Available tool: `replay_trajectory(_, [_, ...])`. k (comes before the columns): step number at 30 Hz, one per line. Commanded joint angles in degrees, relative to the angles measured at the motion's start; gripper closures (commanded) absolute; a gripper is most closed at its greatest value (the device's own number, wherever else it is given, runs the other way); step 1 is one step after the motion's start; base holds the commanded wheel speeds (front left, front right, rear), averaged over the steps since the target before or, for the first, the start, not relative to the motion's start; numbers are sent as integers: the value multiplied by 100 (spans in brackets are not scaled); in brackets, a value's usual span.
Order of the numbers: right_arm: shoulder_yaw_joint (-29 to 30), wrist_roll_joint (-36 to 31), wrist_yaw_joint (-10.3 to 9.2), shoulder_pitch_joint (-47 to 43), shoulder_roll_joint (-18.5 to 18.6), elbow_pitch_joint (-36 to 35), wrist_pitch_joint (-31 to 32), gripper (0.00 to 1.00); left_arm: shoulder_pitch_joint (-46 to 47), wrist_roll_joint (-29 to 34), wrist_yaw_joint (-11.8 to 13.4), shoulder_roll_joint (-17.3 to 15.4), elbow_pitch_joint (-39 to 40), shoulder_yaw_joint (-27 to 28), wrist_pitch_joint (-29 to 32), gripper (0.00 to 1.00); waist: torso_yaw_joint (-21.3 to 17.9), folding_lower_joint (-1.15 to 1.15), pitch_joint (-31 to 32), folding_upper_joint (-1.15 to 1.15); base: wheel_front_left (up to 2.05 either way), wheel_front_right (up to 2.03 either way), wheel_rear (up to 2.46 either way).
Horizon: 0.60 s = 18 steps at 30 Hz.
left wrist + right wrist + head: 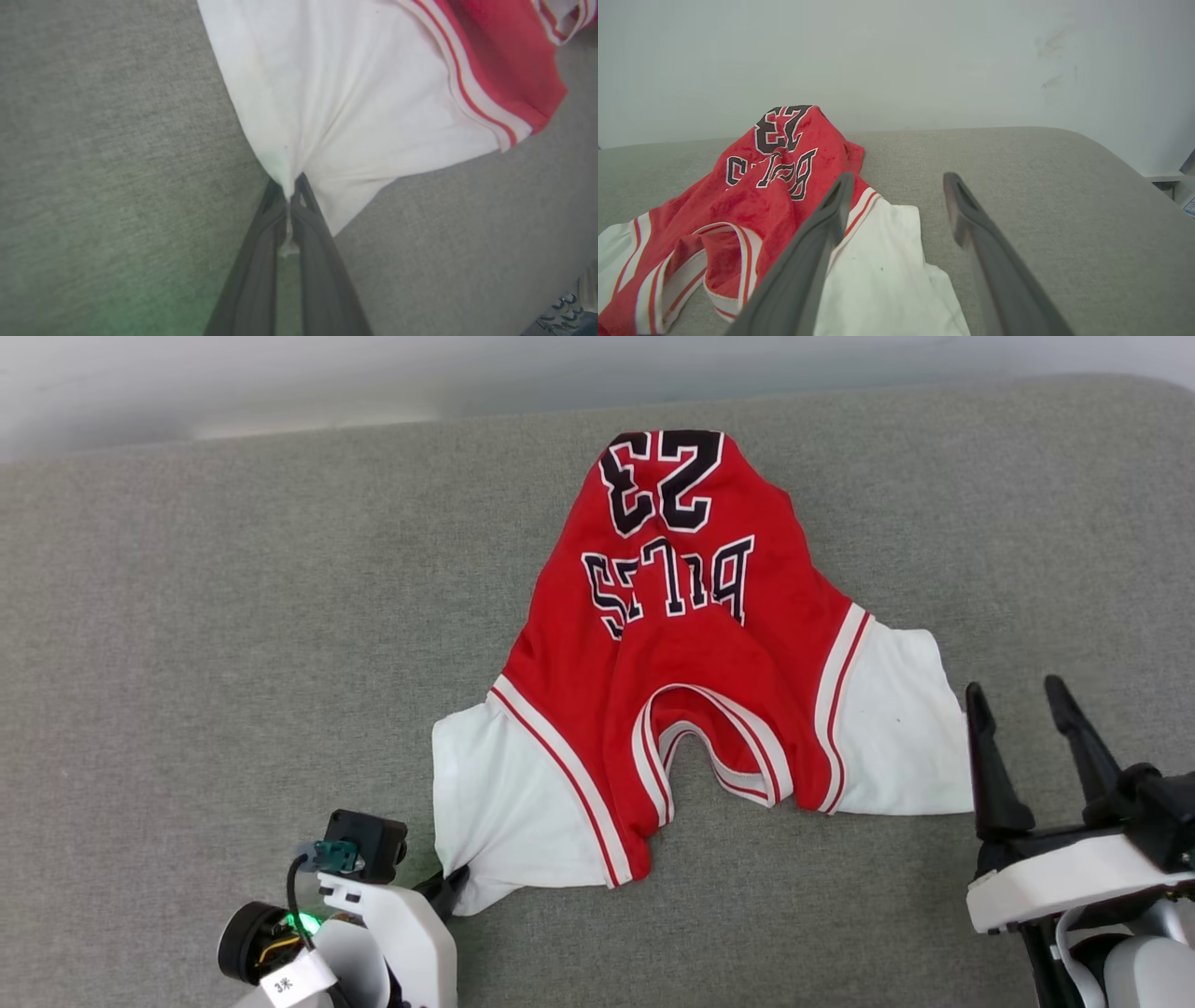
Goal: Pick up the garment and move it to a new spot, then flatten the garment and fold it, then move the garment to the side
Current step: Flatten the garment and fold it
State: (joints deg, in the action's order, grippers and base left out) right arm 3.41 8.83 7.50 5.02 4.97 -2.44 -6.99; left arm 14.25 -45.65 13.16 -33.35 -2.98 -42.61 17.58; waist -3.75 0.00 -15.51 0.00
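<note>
Garment (672,644) lies beside right tool (1014,687), corner pinched in left tool (290,187).

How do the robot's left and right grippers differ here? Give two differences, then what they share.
The left gripper is shut, the right gripper open. The left gripper pinches a white sleeve of the garment; the right gripper holds nothing, beside the other sleeve. Both have two dark fingers over the grey surface.
</note>
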Motion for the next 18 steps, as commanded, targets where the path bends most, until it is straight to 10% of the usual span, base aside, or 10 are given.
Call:
replay_trajectory(1, [-38, 26, -2, -5, 74, 44, 119, 0, -210, -69, -15, 70, -174, -66, -27, 100, 52, 0, 88, 0, 0, 0, 0])
replay_trajectory(18, [471, -173, -3, -322, 571, -338, 4090, 0, -436, -200, 363, -602, 1647, 1255, -1373, 100, 458, 0, 332, 0, 0, 0, 0])
